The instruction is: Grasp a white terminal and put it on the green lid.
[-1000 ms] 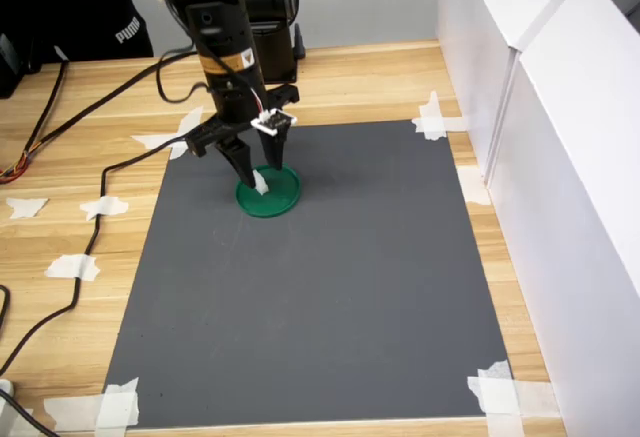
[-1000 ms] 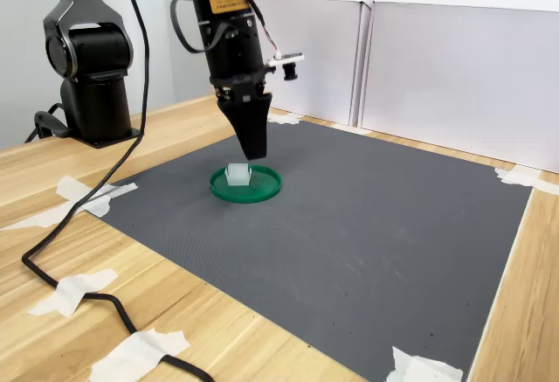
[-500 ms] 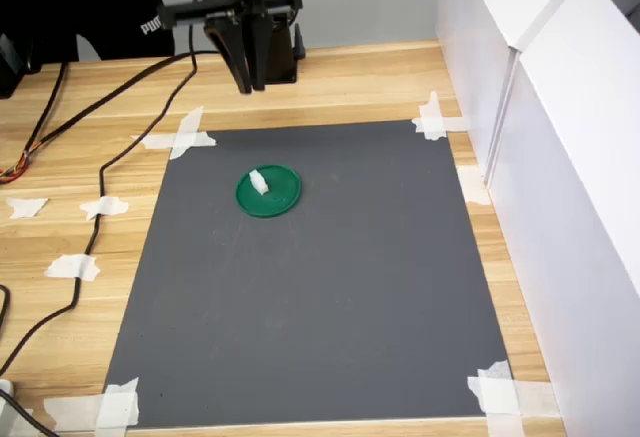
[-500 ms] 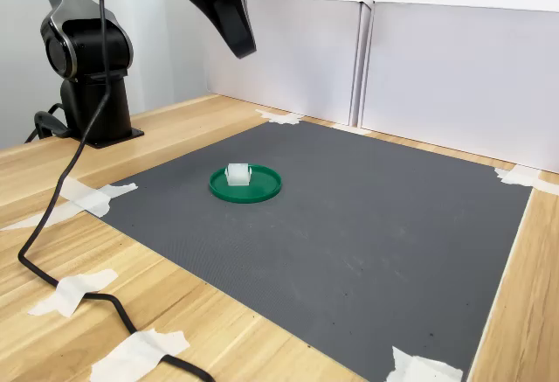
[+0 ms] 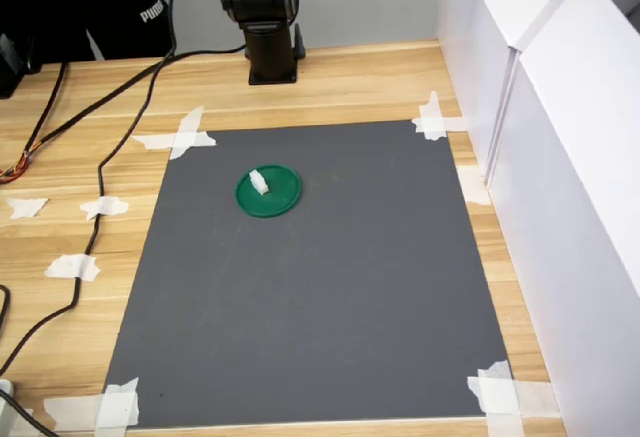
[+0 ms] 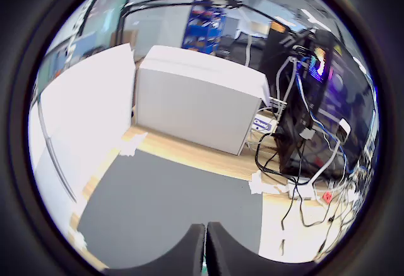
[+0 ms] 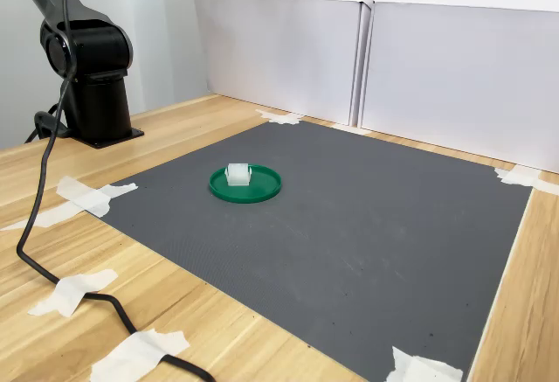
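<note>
The white terminal [image 5: 258, 181] [image 7: 238, 174] lies on the green lid [image 5: 281, 196] [image 7: 264, 187], near the lid's left side in the first exterior view. The lid rests on the grey mat's far-left part in that view. Both exterior views show the arm's base [image 5: 271, 17] [image 7: 92, 76]; the gripper's fingers show at the top edge of the first, but the gripper is out of the second. In the wrist view my gripper [image 6: 206, 251] shows as two dark fingers pressed together with nothing between them, high above the mat and looking out toward the white boxes. Neither the terminal nor the lid can be made out there.
A grey mat [image 5: 320, 287] is taped to the wooden table [image 5: 80, 157]. White box walls [image 5: 560, 157] [image 7: 437, 76] line one side. Black cables [image 5: 95, 187] [image 7: 52, 268] run beside the mat. A person in a black top [image 5: 90, 7] stands behind the table.
The arm has risen from just above the lid and its gripper has left the second exterior view. The terminal stays on the lid where it was let go.
</note>
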